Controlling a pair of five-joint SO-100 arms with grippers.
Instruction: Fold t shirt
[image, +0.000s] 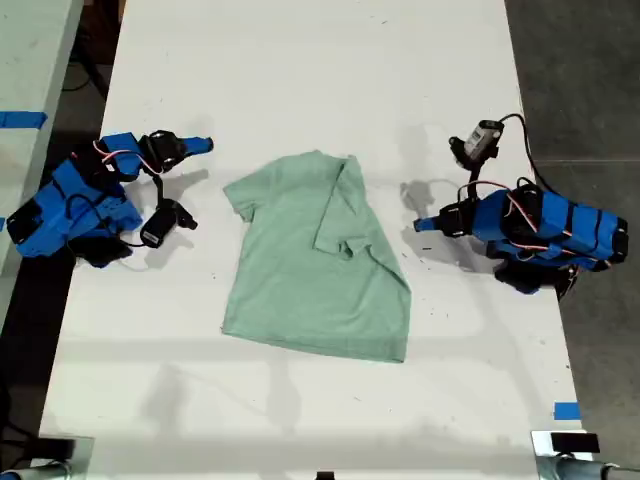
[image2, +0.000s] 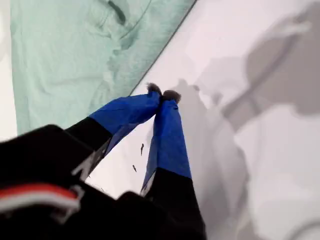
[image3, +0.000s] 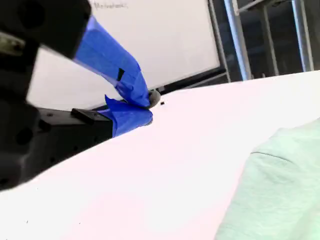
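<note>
Shirt: small pale mint-green heathered cloth t shirt (image: 315, 262) lying flat near the middle of the long white surface (image: 300, 80), neck toward the far end and hem toward the near end in the exterior view.
Fold done: the sleeve side on the exterior view's right is turned inward over the body, its sleeve (image: 338, 232) resting on the chest; that edge now runs as a slanted crease down to the hem.
Fold left: the sleeve (image: 243, 193) on the exterior view's left is spread out flat and unfolded; I judge that this side and then a hem-to-neck fold remain, so the task is roughly a third along.
First gripper: my first gripper (image2: 161, 94), the blue-taped one on the exterior view's right (image: 424, 224), has its tips pressed together on nothing; it sits low over bare surface just beside the folded edge, not touching the cloth.
Second gripper: my second gripper (image3: 145, 107), on the exterior view's left (image: 205, 145), also has its blue tips closed together and empty.
Second arm pose: pulled in toward its base, the gripper pointing across the surface and well apart from the unfolded sleeve.
First arm pose: folded low at its own base, the gripper aimed at the shirt.
Next need: I judge the unfolded sleeve falls to my second gripper, which must spread first.
</note>
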